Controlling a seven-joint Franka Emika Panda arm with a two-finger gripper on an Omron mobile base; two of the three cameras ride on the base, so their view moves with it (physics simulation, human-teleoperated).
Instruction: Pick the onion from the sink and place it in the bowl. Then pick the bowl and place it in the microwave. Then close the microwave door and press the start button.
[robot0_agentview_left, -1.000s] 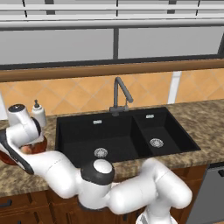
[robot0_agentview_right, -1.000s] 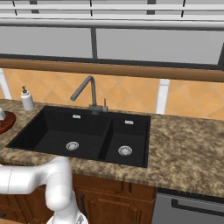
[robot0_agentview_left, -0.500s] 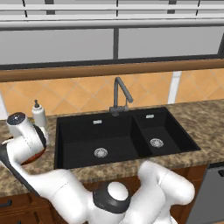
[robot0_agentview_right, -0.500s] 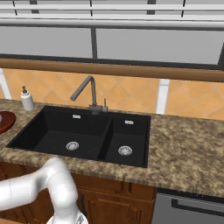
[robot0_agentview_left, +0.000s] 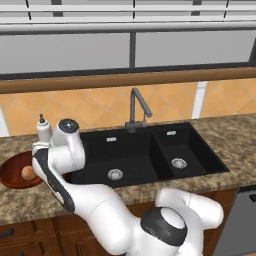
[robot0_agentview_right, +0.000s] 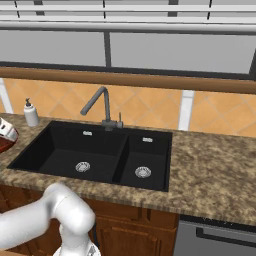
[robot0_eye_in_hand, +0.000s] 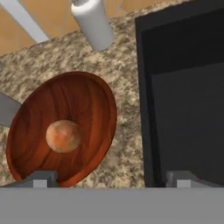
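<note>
1. The onion (robot0_eye_in_hand: 63, 136) lies inside the bowl (robot0_eye_in_hand: 87, 105), near the middle of it; in the left base view the onion (robot0_agentview_left: 27, 172) is in the bowl (robot0_agentview_left: 12, 172) too.
2. The bowl stands on the counter (robot0_eye_in_hand: 124, 144), just beside the left edge of the sink (robot0_eye_in_hand: 183, 100), apart from it by a strip of stone.
3. The gripper (robot0_eye_in_hand: 111, 178) is above the counter between bowl and sink. Its two fingertips (robot0_eye_in_hand: 41, 178) stand wide apart, and nothing is between them.
4. A white soap bottle (robot0_eye_in_hand: 92, 22) stands on the counter behind the bowl, near the back left corner of the sink (robot0_agentview_left: 145, 155).
5. The faucet (robot0_agentview_left: 137, 107) rises behind the sink, about between the two basins.
6. In the left base view the white arm (robot0_agentview_left: 62, 165) bends over the left rim of the sink, beside the bowl.
7. Both basins of the sink (robot0_agentview_right: 95, 155) show their silver drains.
</note>
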